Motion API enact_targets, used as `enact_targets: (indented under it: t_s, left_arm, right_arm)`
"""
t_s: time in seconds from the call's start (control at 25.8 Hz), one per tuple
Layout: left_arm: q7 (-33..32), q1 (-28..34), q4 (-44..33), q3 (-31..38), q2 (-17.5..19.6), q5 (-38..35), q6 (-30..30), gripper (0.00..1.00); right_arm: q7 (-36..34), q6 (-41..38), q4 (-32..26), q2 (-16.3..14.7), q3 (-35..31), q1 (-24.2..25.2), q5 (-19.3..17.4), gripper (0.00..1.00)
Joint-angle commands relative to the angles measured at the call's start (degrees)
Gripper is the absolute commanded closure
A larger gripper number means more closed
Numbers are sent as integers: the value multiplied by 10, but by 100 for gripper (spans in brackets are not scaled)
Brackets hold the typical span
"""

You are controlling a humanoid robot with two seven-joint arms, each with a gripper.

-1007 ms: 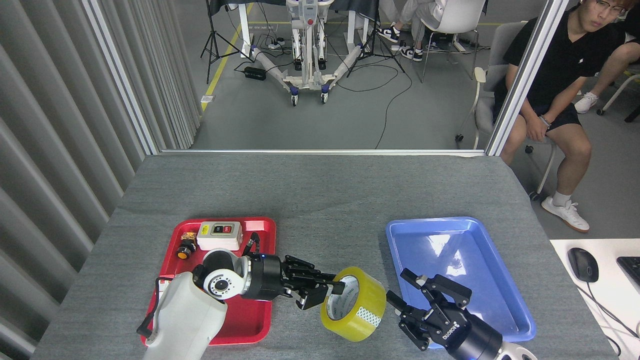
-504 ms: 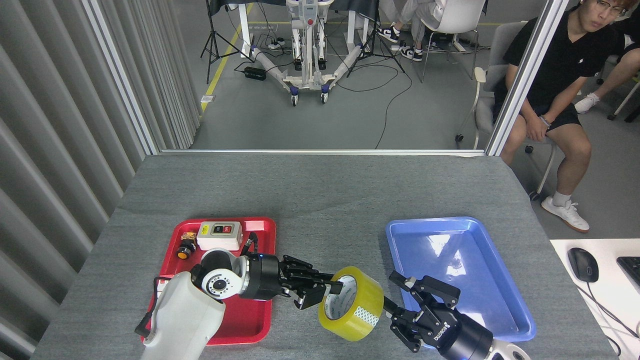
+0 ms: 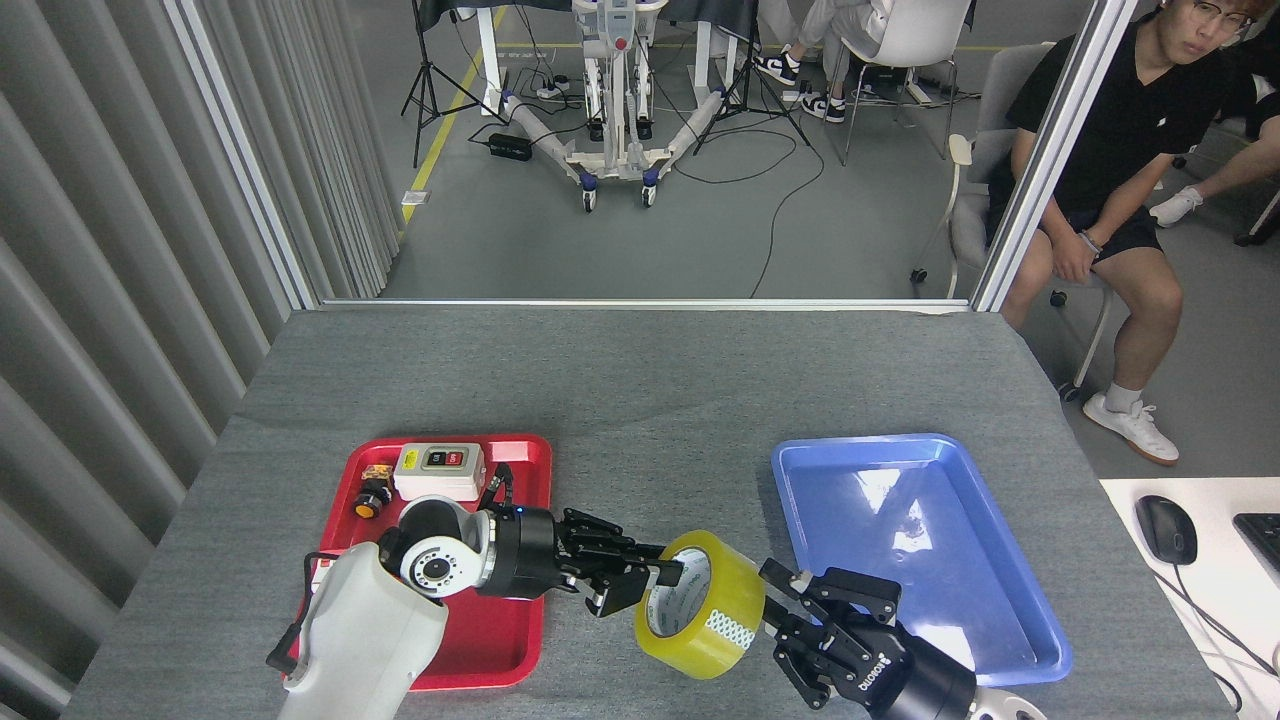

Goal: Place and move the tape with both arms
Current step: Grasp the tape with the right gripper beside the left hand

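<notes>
Item 1, right gripper [image 3: 790, 625]: nearest the viewer, low at the right. Its black fingers were spread apart and empty, their tips just beside the tape's right face; contact could not be confirmed.

Item 2, the tape [image 3: 700, 604]: a wide yellow translucent roll on a white core, on edge between the two trays over the grey table [image 3: 640, 380]. Whether it touched the cloth could not be told. Judged light and stiff, with a smooth, probably slippery outer wrap; the core rim looked the surest purchase. A second hold across the outer band from the right seemed feasible, though the curved face might slide in the fingers.

Item 3, left gripper [image 3: 650, 585]: clamped on the roll's left rim, one finger inside the core and one outside.

Item 4, red tray [image 3: 520, 640]: left, partly under the left arm. It held a white switch box [image 3: 438, 470] and a small orange-capped part [image 3: 372, 496] at its far end.

Item 5, blue tray [image 3: 1000, 640]: right, holding nothing; its raised lip was the one obstacle judged to lie on a path rightward.

Item 6, beyond the table: a seated person [image 3: 1110, 170], a wheeled stand [image 3: 620, 110] and floor cables, all well apart.
</notes>
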Motion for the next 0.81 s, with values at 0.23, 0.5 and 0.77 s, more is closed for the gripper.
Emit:
enact_targets:
  t_s: [0.23,0.5,0.77]
  left_arm:
    - [-1,-2,4,0,1,0,0,84]
    - [-1,-2,5,1,1,0,0,81]
    - [1,-2,7,22,-1,-9,0,27]
  right_arm:
    - [0,0,0,6,0,1,0,77]
    - [0,1,0,16,-2,-1,-1,78]
    - [0,1,0,32,-1,-3,-1,76]
